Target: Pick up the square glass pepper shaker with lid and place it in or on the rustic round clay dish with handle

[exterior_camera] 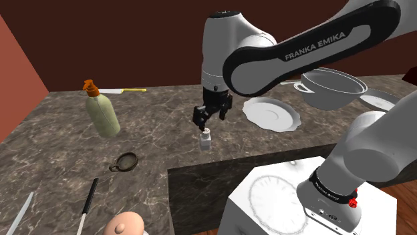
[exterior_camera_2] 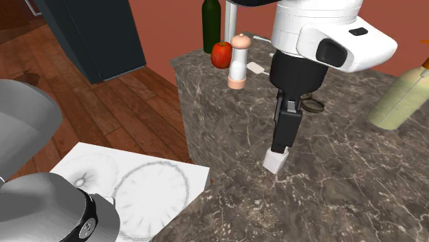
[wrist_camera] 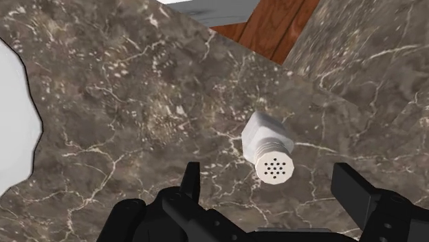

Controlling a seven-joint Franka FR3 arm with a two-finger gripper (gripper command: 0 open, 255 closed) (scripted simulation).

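Note:
The pepper shaker [exterior_camera: 206, 139] is a small white square bottle with a perforated lid, standing upright on the dark marble counter [exterior_camera: 60, 153]. My gripper [exterior_camera: 209, 124] hangs straight above it, open. In the wrist view the shaker [wrist_camera: 268, 146] lies just ahead of the gripper [wrist_camera: 271, 187], between the lines of the two fingers, which do not touch it. From the second exterior view the gripper [exterior_camera_2: 281, 141] hovers right over the shaker [exterior_camera_2: 275, 160]. The small dark round dish with a handle [exterior_camera: 125, 161] sits on the counter further toward the shoulder view's left, also seen as the dish [exterior_camera_2: 313, 105] behind the arm.
A pale green soap bottle [exterior_camera: 101, 110] stands at the back left. A white scalloped plate [exterior_camera: 270, 112] and a grey bowl [exterior_camera: 332, 87] lie to the right. Two knives [exterior_camera: 87, 203] rest near the front. A pepper mill [exterior_camera_2: 238, 62], an apple [exterior_camera_2: 221, 53] and a dark bottle [exterior_camera_2: 212, 24] stand together.

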